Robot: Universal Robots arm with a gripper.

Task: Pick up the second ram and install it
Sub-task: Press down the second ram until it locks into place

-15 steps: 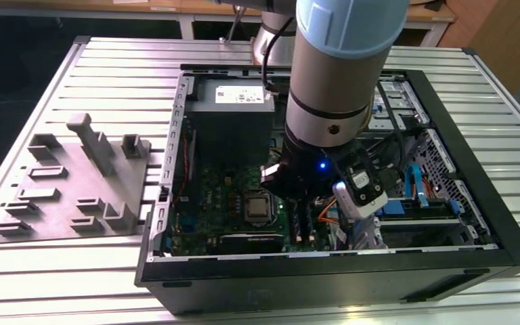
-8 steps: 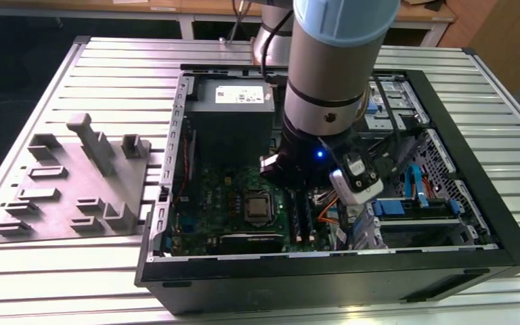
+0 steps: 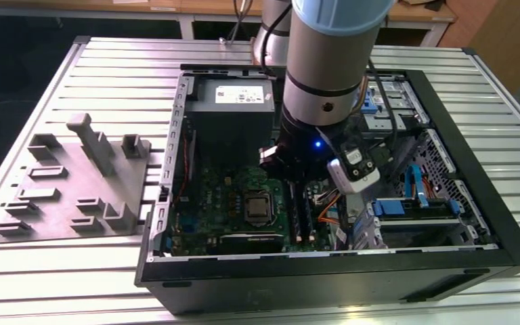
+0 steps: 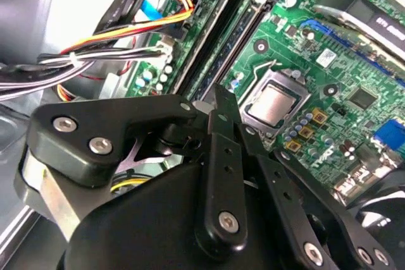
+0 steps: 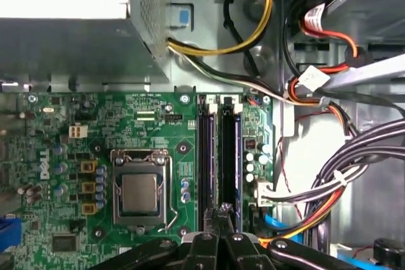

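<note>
Memory stick, the second ram (image 5: 229,156), looks like a long dark strip seated upright in a slot right of the processor (image 5: 139,193) at the frame's centre. The end effector (image 5: 223,210), fingers pinched nearly together, is above it, arm pointing straight down.

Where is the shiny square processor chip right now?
In the first wrist view the processor sits on the green motherboard, beside the long black memory slots.
</note>
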